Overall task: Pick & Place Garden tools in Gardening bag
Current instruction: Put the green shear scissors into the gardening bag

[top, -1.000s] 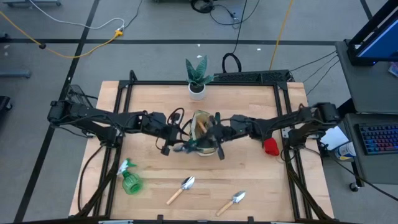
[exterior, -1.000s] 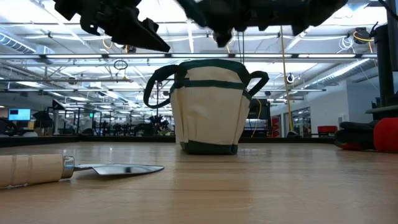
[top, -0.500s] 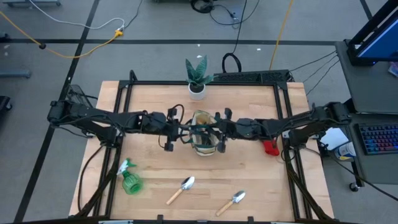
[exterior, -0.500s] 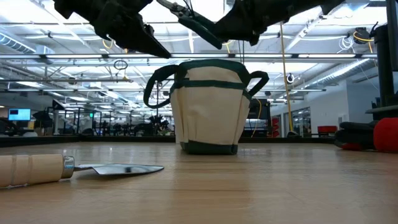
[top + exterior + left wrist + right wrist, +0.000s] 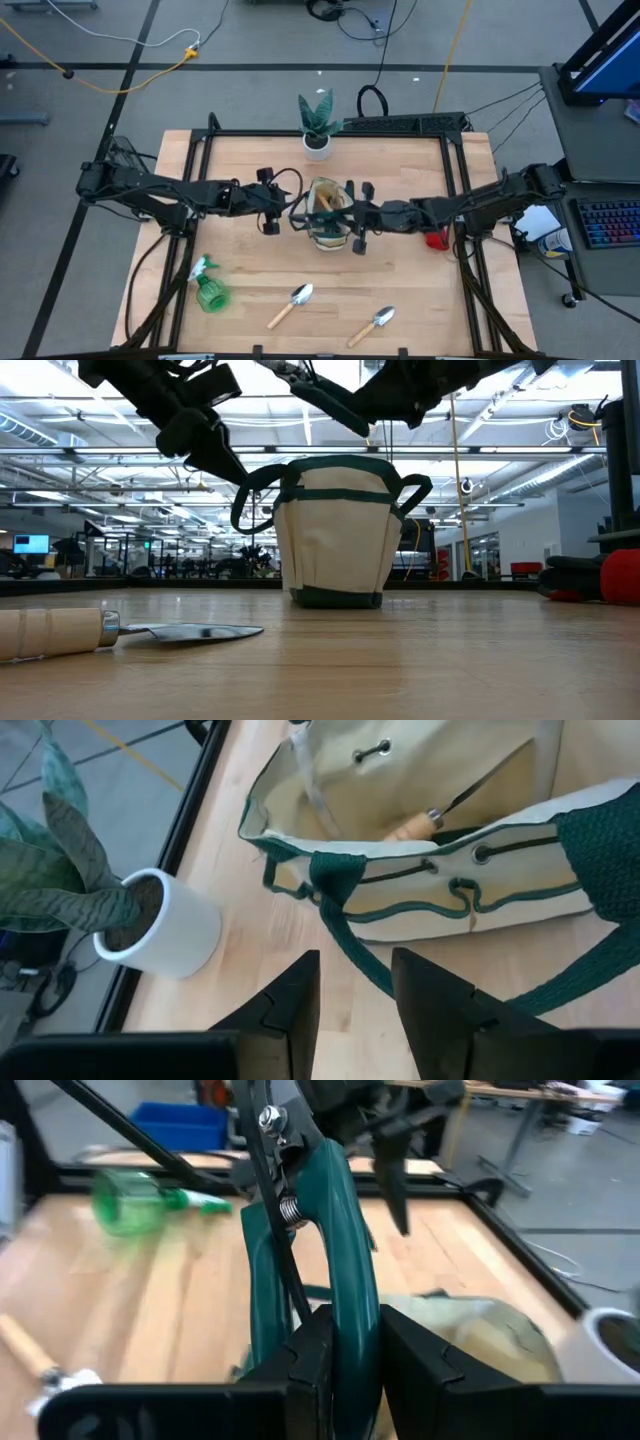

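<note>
Pruners (image 5: 330,1250) with teal handles sit pinched between the right gripper's (image 5: 345,1355) fingers, held just above the rim of the gardening bag (image 5: 328,212), which stands at mid-counter (image 5: 400,290) in front of a potted plant (image 5: 317,122). A second ago the right arm reached over the bag's near edge with the tool hanging low across the mouth; now it has drawn back toward its own side and the pruners ride at about the same height, seen in the low view as a dark bar above the bag's top. The left gripper (image 5: 355,995), fingers spread and empty, has also backed off, from close against the bag to just beside its dark green loop handle. My reading: the pruners are being re-aimed for the drop and are not yet in the bag. One wooden-handled tool (image 5: 415,823) already lies inside. Still out on the counter: two trowels (image 5: 292,304) (image 5: 372,324) near the front edge, a green spray bottle (image 5: 208,288) toward the left front, and a small red item (image 5: 435,237) by the right arm. So one tool is stowed, one is in the air, four remain. No brand, label or writing is legible on the bag, tools or bottle.
</note>
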Robot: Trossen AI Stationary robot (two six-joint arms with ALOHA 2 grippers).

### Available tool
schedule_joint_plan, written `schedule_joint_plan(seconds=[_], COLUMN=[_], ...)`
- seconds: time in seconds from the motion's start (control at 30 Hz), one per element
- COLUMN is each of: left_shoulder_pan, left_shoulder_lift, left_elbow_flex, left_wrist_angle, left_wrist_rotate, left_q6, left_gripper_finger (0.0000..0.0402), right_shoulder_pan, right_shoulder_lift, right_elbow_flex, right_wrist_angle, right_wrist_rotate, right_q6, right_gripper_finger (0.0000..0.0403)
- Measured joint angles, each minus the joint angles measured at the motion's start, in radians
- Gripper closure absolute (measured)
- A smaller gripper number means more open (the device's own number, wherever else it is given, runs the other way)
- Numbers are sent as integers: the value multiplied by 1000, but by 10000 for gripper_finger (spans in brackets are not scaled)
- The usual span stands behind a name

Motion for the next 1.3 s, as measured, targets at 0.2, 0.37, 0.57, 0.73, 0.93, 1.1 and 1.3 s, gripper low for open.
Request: schedule_joint_plan(seconds=[0.2, 0.37, 0.57, 0.73, 0.93, 1.1, 1.3], left_shoulder_pan=[0, 0, 0, 0, 0, 0, 0], left_shoulder_lift=[0, 0, 0, 0, 0, 0, 0], left_elbow_flex=[0, 0, 0, 0, 0, 0, 0], left_wrist_angle=[0, 0, 0, 0, 0, 0, 0], left_wrist_rotate=[-2, -2, 1, 2, 3, 3, 6], left_q6=[-1, -4, -11, -10, -10, -10, -10], left_gripper_finger=[270, 270, 270, 270, 270, 270, 270], right_shoulder_pan=[7, -10, -18, -18, -34, -54, -56], right_shoulder_lift=[0, 0, 0, 0, 1, 0, 0], right_elbow_flex=[0, 0, 0, 0, 0, 0, 0], right_wrist_angle=[-63, -85, -152, -232, -309, -363, -449], right_wrist_rotate=[166, 201, 201, 201, 214, 213, 171], right_q6=[81, 174, 280, 369, 412, 478, 561], right_gripper_finger=[344, 344, 344, 344, 344, 344, 344])
